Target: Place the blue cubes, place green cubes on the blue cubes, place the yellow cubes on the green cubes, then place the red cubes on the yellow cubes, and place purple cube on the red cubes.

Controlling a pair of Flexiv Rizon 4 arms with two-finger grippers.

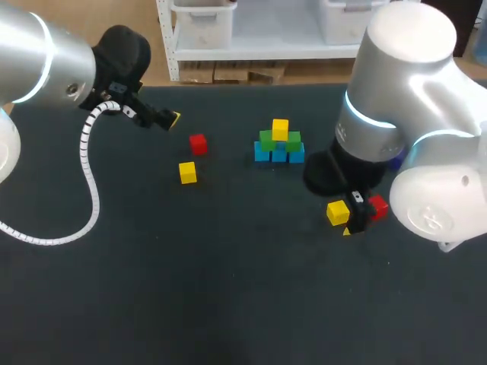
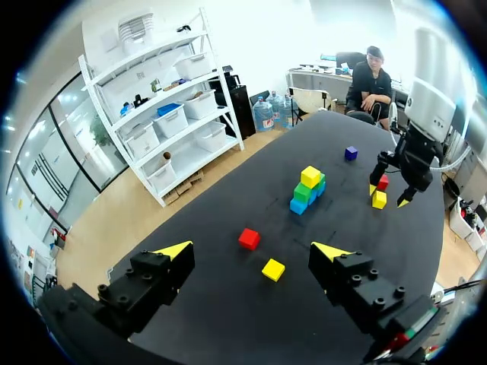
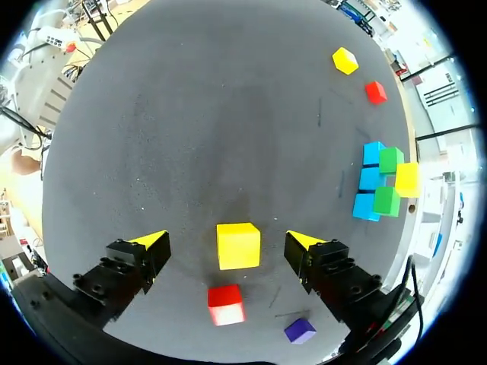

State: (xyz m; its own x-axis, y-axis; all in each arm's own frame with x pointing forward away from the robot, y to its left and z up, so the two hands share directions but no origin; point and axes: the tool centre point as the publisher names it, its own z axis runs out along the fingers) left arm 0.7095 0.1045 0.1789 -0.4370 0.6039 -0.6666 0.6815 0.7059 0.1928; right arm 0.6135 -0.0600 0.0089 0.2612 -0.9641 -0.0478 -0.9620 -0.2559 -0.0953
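A stack stands mid-table: three blue cubes in a row, two green cubes on them and a yellow cube on top. My right gripper hangs open over a loose yellow cube, which lies between its fingers untouched. A red cube and a purple cube lie just behind that gripper. Another red cube and yellow cube lie left of the stack. My left gripper is open and empty, raised at the far left, with those two cubes ahead of it.
The right arm's bulk hides the table's right rear part in the head view. A white coiled cable hangs from the left arm over the table's left side. Bare black tabletop fills the front.
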